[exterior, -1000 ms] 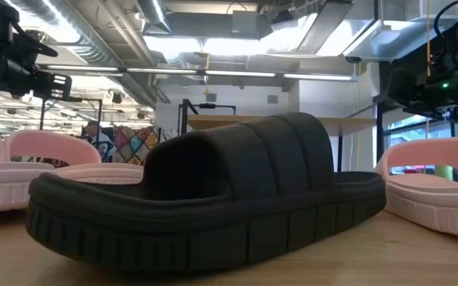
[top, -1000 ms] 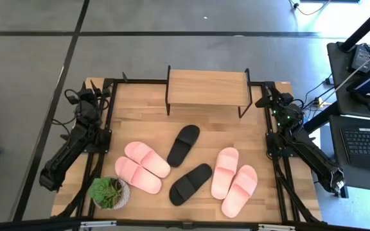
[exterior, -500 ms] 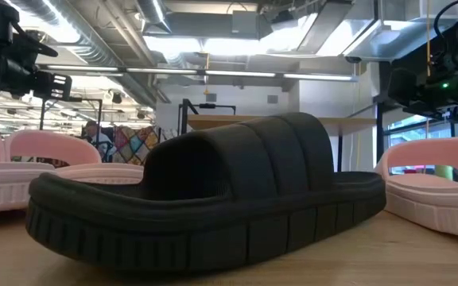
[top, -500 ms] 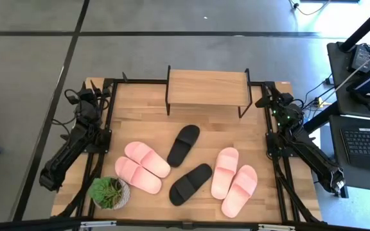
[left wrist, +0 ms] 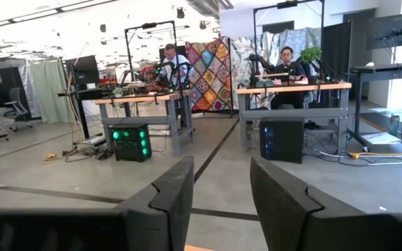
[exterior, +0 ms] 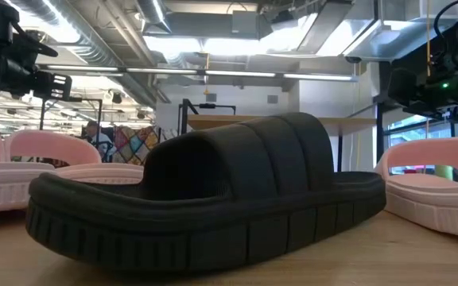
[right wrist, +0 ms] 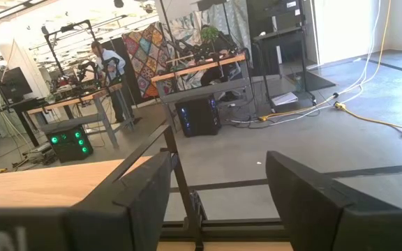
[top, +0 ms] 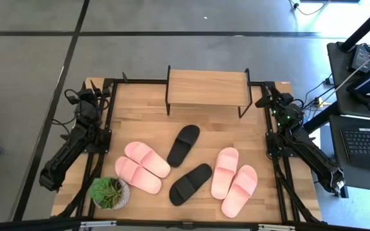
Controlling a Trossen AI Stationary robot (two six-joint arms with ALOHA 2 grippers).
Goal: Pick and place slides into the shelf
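High view: shelf [top: 207,88] at table's far edge, nothing on top; four pink slides [top: 146,158] and two black slides [top: 184,144] on tabletop. Both arms parked at sides. Low view: black slide fills foreground. Left wrist: left gripper [left wrist: 218,202] fingers apart, holding nothing. Right wrist: right gripper [right wrist: 218,202] fingers wide apart, shelf top alongside

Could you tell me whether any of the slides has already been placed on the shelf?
No, in the high view the shelf has a bare plank top, and all six slides lie on the table in front of it.
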